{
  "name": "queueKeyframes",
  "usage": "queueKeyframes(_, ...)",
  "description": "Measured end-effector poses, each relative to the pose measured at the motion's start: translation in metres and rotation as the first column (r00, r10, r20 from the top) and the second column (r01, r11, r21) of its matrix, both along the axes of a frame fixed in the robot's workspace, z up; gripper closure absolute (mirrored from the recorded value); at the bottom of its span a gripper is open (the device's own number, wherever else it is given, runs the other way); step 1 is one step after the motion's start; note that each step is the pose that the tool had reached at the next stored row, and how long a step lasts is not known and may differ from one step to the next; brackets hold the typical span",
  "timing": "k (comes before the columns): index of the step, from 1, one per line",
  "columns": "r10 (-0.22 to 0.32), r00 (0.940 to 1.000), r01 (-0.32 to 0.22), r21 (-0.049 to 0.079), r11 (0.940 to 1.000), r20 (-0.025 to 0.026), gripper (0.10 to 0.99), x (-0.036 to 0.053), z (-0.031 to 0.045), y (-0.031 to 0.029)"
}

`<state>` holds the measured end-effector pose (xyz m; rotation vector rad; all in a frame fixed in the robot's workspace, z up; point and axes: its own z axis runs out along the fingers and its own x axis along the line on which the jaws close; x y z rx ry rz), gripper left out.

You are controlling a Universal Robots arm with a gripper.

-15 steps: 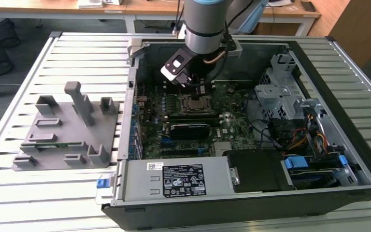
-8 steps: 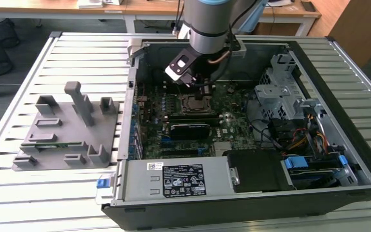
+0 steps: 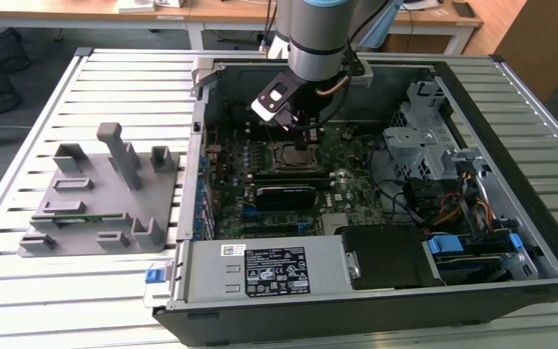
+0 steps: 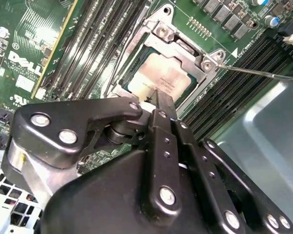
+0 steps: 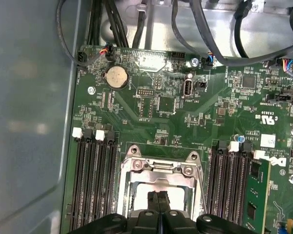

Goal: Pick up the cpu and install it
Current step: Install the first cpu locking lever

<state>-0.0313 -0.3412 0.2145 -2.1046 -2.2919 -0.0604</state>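
The cpu (image 4: 163, 78) lies flat in the motherboard socket, its silver-grey top showing inside the metal socket frame (image 4: 185, 46). My gripper (image 4: 157, 97) hangs just above the chip's near edge, its two black fingers pressed together with nothing between them. In the first wrist view the shut gripper (image 5: 159, 197) covers the near edge of the cpu (image 5: 136, 197). In the exterior view the gripper (image 3: 296, 134) reaches down into the open computer case over the socket (image 3: 293, 154).
A grey plastic fixture (image 3: 104, 196) with upright posts stands on the slatted table at the exterior view's left. Inside the case are a black block (image 3: 284, 193), the power supply (image 3: 259, 269), a drive cage (image 3: 420, 138) and cables. Memory slots (image 5: 95, 180) flank the socket.
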Motion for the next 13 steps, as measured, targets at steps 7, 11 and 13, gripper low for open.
queueKeyframes(7, 0.000, 1.0000, 0.000, 0.000, 1.0000, 0.0002, 0.973, 0.0000, 0.0070, 0.0000)
queueKeyframes(11, 0.000, 1.0000, 0.000, 0.000, 1.0000, 0.0018, 0.973, 0.0001, 0.0165, 0.0000)
queueKeyframes(13, 0.000, 1.0000, 0.000, 0.000, 1.0000, 0.0042, 0.973, 0.0001, 0.0218, 0.0000)
